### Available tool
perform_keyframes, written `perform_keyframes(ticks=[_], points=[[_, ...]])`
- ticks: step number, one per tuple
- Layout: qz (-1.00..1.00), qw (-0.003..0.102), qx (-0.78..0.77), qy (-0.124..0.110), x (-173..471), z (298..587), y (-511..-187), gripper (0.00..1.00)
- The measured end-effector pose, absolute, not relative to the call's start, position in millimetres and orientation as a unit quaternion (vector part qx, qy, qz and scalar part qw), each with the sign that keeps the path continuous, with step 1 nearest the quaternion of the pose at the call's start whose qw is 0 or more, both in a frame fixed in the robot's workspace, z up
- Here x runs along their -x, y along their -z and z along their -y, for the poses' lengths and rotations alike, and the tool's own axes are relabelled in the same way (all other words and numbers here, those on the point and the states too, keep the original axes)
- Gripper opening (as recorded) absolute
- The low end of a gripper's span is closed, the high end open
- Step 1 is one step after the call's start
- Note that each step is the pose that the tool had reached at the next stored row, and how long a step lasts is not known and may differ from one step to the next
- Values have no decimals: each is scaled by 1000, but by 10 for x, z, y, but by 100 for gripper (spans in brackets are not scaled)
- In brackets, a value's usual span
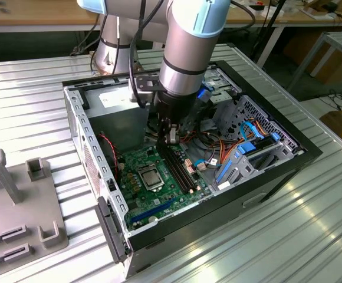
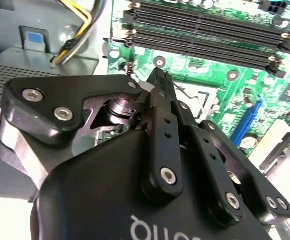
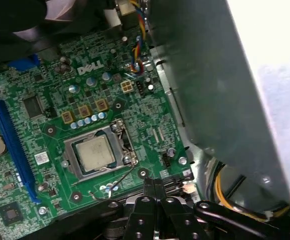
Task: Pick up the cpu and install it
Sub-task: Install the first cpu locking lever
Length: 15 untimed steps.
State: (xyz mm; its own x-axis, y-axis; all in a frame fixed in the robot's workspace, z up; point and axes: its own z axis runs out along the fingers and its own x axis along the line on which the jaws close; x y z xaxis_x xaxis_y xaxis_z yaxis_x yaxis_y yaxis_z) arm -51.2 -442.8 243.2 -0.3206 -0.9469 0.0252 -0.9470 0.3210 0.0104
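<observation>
Arm plunging steeply into the open computer case (image 1: 88,150), gripper (image 1: 171,137) clenched empty above the motherboard (image 3: 50,125), cpu (image 3: 95,152) seated in its socket, fingertips partly hidden.

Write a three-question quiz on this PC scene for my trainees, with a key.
1. True or false: the cpu lies in its socket on the board.
2. The tool is: A) shut on the cpu, B) shut and empty, C) wide open.
3. Which long black parts are nearest the tool in the exterior view?
Key: 1 true; 2 B; 3 the memory slots.
</observation>
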Motion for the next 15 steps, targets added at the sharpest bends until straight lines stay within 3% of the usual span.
perform_keyframes(ticks=[15], points=[[810,15,-587,-5,569,4529,-2426,11]])
